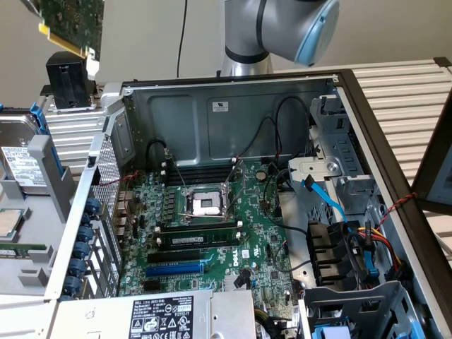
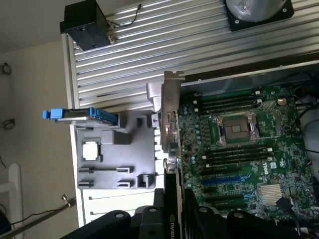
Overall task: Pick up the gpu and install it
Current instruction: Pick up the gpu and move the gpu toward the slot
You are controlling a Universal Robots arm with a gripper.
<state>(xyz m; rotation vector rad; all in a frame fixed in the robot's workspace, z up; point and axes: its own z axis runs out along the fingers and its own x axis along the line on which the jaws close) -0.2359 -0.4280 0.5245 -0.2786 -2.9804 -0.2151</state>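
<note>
The gpu (image 1: 69, 25) hangs in the air above the exterior view's far left, outside the open computer case (image 1: 233, 106), its green board and gold edge connector showing. In the wrist view the gpu (image 2: 170, 124) is edge-on, its metal bracket (image 2: 172, 87) at the far end and its black shroud between the fingers. My gripper (image 2: 173, 211) is shut on the shroud. The card hovers over the case's rear wall, beside the large green motherboard (image 1: 212, 240). The board's blue slot (image 1: 175, 268) is bare and shows in the wrist view too (image 2: 219, 178).
An open CPU socket (image 1: 205, 205) and RAM sticks (image 1: 198, 229) sit mid-board. A black fan block (image 1: 69, 83) and a grey tray (image 1: 28, 212) with a hard drive lie outside the case on the exterior view's left. The power supply (image 1: 191, 318) and drive cage (image 1: 339, 176) crowd the case.
</note>
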